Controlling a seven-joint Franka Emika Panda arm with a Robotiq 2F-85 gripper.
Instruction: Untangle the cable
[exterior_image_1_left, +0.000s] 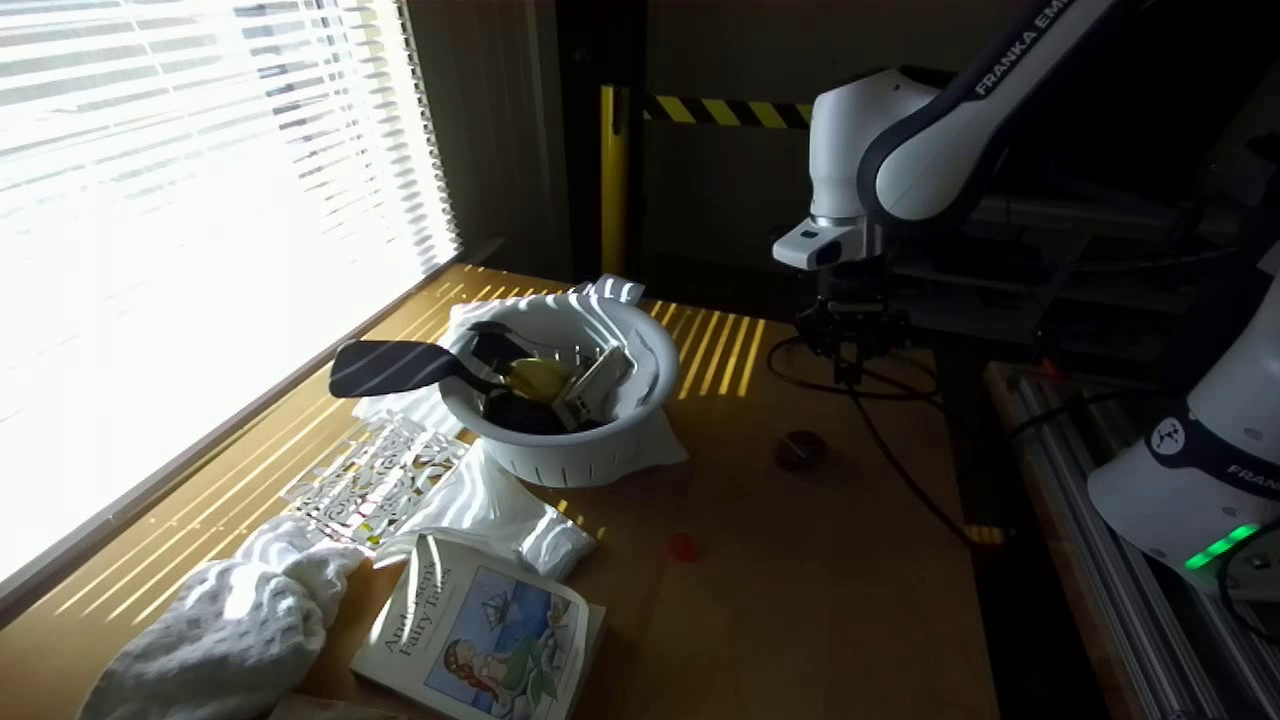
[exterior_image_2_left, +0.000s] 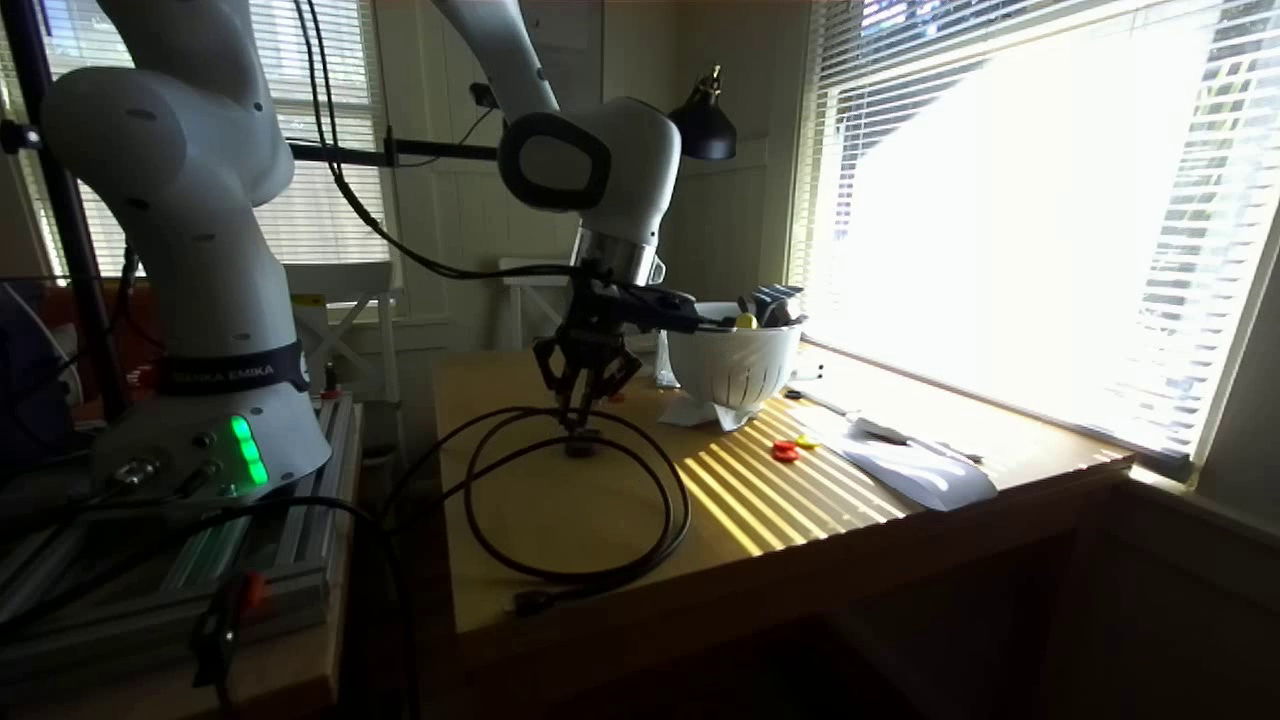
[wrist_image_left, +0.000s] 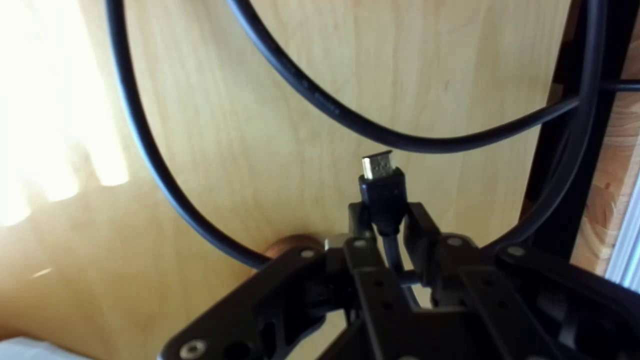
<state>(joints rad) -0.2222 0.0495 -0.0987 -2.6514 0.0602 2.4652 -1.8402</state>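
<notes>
The wrist view has the tool (wrist_image_left: 385, 220) clamped on the plug (wrist_image_left: 384, 197) of the cable (wrist_image_left: 400, 140), its two fingertips (wrist_image_left: 420, 225) pressed in from either side; the plug's metal tip juts out beyond them, and a strand runs back between the fingers. Past the plug, the cable curves across the worktop (wrist_image_left: 450, 65); two strands cross by the edge, while another stretch runs in under the tool. In an exterior view the cable lies in wide, overlapping loops on the worktop around the spot beneath the tool; strands run off the edge on the side of the base (exterior_image_2_left: 220, 450), and a dark end (exterior_image_2_left: 532, 602) rests close to the near corner. In both exterior views a white colander (exterior_image_1_left: 560, 465) stands apart from the loops. In an exterior view a black spatula (exterior_image_1_left: 395, 368) juts over its rim, and a yellow thing (exterior_image_1_left: 540, 380) lies inside. A small, dark round thing (exterior_image_1_left: 800, 452) sits near the cable, with a red piece (exterior_image_1_left: 683, 547) farther off. A book (exterior_image_1_left: 480, 640) of Andersen's fairy tales lies face up, a white cloth (exterior_image_1_left: 215, 625) beside it and a crumpled white thing (exterior_image_1_left: 490, 510) between book and colander. Bright stripes of light from the blinds (exterior_image_1_left: 230, 200) fall across the worktop, and the white arm (exterior_image_1_left: 850, 150) hangs over it, bearing the tool.
</notes>
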